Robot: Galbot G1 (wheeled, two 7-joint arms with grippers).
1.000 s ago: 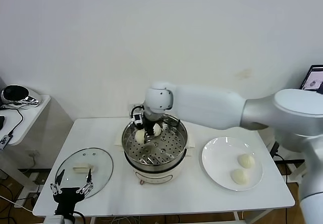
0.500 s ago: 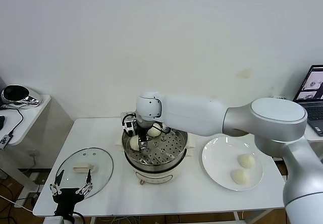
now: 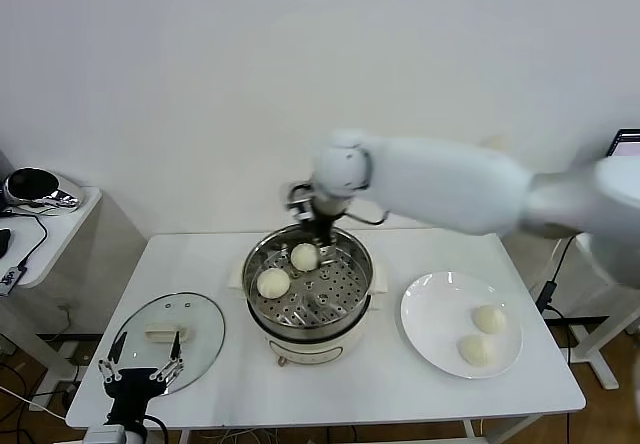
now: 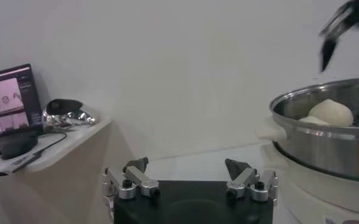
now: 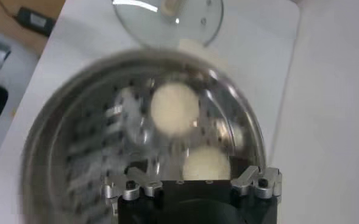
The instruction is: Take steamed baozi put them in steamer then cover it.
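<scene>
Even, bright indoor light fills the head view, with the white wall evenly lit and only soft, short shadows under the steamer (image 3: 307, 289) and the plate (image 3: 445, 309) on the desk (image 3: 400, 384). The right arm (image 3: 450, 184) is smeared by motion blur across the upper right. Faint reflections streak the glass cover (image 3: 165, 342). The left wrist view is dimmer and slightly hazy, the steamer's steel wall (image 4: 325, 149) catching a dull sheen and the laptop screen (image 4: 8, 97) glowing at one edge. The right wrist view is heavily blurred; the steamer rim (image 5: 63, 91) and perforated tray dissolve into streaks, and two baozi (image 5: 174, 108) show as soft pale discs
</scene>
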